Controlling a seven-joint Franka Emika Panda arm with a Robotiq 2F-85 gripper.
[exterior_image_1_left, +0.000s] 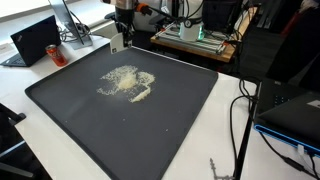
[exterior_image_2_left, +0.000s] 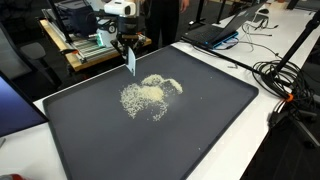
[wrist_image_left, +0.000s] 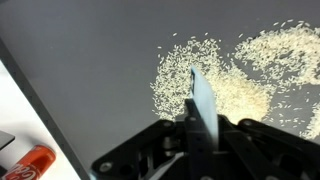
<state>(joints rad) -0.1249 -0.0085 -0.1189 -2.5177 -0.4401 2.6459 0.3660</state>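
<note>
Gripper (wrist_image_left: 200, 132) fingers clench a thin scraper (wrist_image_left: 203, 95) upright, so its narrow edge faces the scattered rice (wrist_image_left: 245, 95) on the dark tray (wrist_image_left: 90, 60).

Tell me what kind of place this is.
Likely a robotics lab or office: an open laptop, tangled cables and a bench of electronics surround the dark mat where the pincer holds a scraper.

A black laptop (exterior_image_1_left: 35, 40), loose black cables (exterior_image_1_left: 240, 115) and a red object (wrist_image_left: 32, 162) lie on the white table (exterior_image_1_left: 20, 78)
</note>
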